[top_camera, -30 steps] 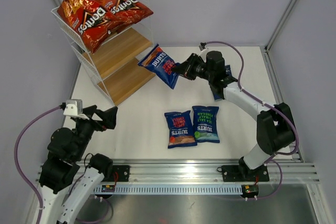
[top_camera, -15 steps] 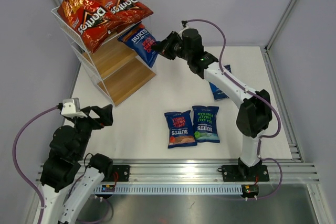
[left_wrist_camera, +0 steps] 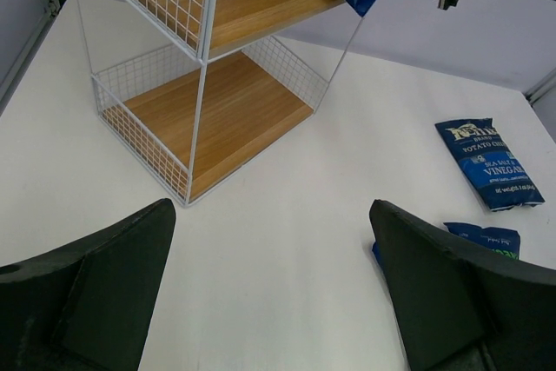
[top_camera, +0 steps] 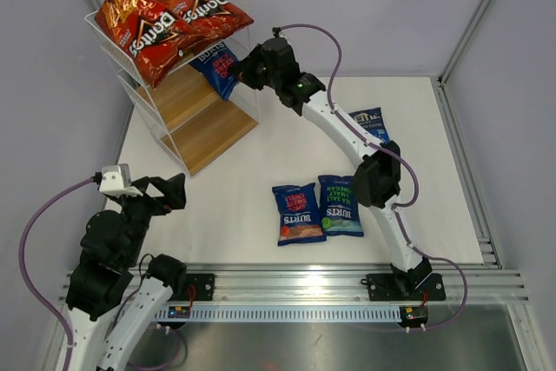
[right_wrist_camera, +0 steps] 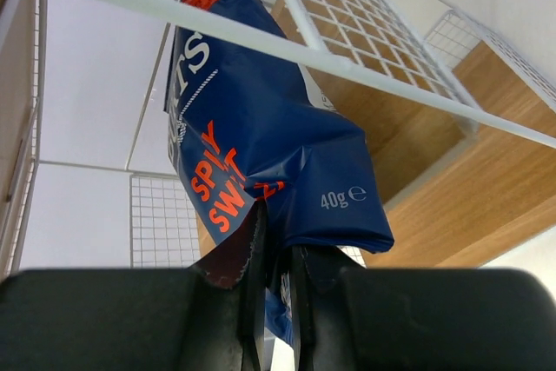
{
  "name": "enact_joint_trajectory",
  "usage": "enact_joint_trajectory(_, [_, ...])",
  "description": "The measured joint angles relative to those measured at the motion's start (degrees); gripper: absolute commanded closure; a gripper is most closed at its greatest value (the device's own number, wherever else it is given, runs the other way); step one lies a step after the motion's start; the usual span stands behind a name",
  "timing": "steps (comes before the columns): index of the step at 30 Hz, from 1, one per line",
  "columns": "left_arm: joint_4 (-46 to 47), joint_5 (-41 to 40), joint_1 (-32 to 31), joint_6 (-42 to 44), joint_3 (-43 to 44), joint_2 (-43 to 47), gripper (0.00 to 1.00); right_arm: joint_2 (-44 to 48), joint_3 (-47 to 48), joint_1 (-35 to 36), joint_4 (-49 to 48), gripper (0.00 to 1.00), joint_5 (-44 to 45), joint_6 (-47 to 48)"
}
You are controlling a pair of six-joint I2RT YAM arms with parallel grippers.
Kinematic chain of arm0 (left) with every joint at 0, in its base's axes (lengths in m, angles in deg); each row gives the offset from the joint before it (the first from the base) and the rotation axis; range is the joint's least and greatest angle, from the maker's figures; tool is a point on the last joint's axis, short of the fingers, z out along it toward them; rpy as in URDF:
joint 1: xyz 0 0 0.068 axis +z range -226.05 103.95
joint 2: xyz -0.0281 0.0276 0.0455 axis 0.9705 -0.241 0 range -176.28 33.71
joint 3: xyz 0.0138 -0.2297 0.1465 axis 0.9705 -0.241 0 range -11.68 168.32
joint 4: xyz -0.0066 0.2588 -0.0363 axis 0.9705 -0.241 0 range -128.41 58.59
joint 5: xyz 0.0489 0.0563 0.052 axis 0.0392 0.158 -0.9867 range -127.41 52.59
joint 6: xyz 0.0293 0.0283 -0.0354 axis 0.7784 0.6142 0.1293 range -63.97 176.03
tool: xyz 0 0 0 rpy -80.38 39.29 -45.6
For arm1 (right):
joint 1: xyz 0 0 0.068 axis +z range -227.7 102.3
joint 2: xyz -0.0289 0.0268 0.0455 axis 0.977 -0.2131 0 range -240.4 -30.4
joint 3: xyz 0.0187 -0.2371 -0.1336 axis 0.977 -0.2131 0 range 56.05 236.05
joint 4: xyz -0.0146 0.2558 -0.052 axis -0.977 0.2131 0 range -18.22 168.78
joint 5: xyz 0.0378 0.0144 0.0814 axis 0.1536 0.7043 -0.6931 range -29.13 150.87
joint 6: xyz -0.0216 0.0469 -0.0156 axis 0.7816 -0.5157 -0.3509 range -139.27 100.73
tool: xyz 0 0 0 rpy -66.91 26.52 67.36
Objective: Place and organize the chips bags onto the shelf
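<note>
My right gripper (top_camera: 243, 69) (right_wrist_camera: 276, 258) is shut on the bottom edge of a dark blue Burts chips bag (top_camera: 217, 67) (right_wrist_camera: 261, 136), holding it inside the middle tier of the white wire shelf (top_camera: 208, 93) (left_wrist_camera: 201, 84). Two red Doritos bags (top_camera: 165, 19) lie on the shelf's top tier. Two more blue Burts bags (top_camera: 317, 208) lie side by side on the table near the front. A blue Kettle bag (top_camera: 369, 122) (left_wrist_camera: 486, 162) lies at the right. My left gripper (top_camera: 169, 193) (left_wrist_camera: 274, 301) hangs open over bare table at the front left, holding nothing.
Grey walls close in the white table (top_camera: 261, 171) at the back and sides. A metal rail (top_camera: 304, 288) runs along the front edge by the arm bases. The shelf's lowest wooden board (left_wrist_camera: 217, 119) carries nothing.
My right arm has swung left and stretched out, carrying the Burts bag from mid-table into the shelf's middle tier. The left arm has barely moved.
</note>
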State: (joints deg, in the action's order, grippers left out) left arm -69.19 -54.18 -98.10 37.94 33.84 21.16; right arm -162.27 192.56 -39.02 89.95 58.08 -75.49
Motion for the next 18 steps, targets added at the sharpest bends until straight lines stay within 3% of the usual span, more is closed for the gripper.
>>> enact_joint_trajectory(9, [-0.02,0.22,0.0,0.0,0.02,0.59,0.01,-7.85,11.17,2.05,1.33,0.85,4.74,-0.63])
enact_joint_trajectory(11, [0.0,0.28,0.0,0.0,0.0,0.85,0.01,-9.42,12.83,2.05,0.98,0.69,5.33,-0.7])
enact_joint_trajectory(14, [0.0,0.31,0.0,0.0,0.0,1.31,0.01,-11.41,14.8,2.05,0.59,0.58,6.29,-0.7])
enact_joint_trajectory(17, [0.02,0.48,0.0,0.0,0.0,1.36,0.01,-11.61,14.86,2.08,0.46,0.38,7.3,-0.26])
enact_joint_trajectory(18, [0.02,0.5,0.0,0.0,0.02,1.36,0.01,-11.61,14.86,2.1,-0.11,0.36,7.67,-0.04])
